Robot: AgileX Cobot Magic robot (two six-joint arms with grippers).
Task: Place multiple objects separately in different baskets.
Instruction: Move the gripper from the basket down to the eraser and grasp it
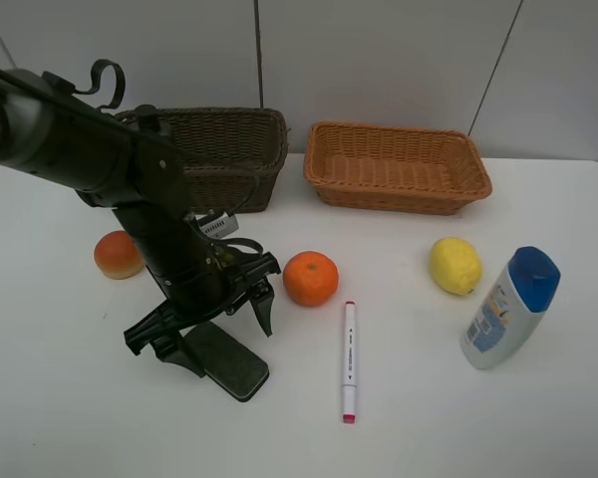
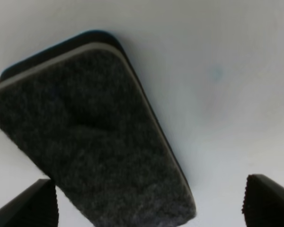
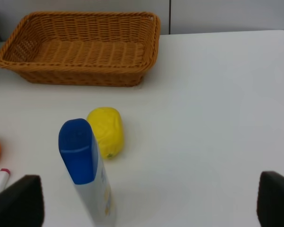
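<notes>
Step in hand: pickup of black eraser (image 1: 231, 363) by left gripper (image 1: 204, 334). Fingers are spread wide, one on each side of the eraser in the left wrist view. No contact visible, nothing gripped. Eraser lies flat, felt side up, front-left on white table (image 1: 70, 428), skewed to the jaw line.

Next move, my read: lower, square the wrist to the narrow width, close, lift. Dark brown basket (image 1: 234, 149) is nearest, behind the arm.

Orange (image 1: 310, 278) sits near one finger, marker (image 1: 348, 360) further off, peach (image 1: 119, 254) beside the arm. Front table edge looks well apart.

Right gripper (image 3: 146, 203) is spread, holding nothing, back from and facing blue-capped bottle (image 3: 87, 170) and lemon (image 3: 106, 131). Tan basket (image 3: 80, 75) lies beyond.
</notes>
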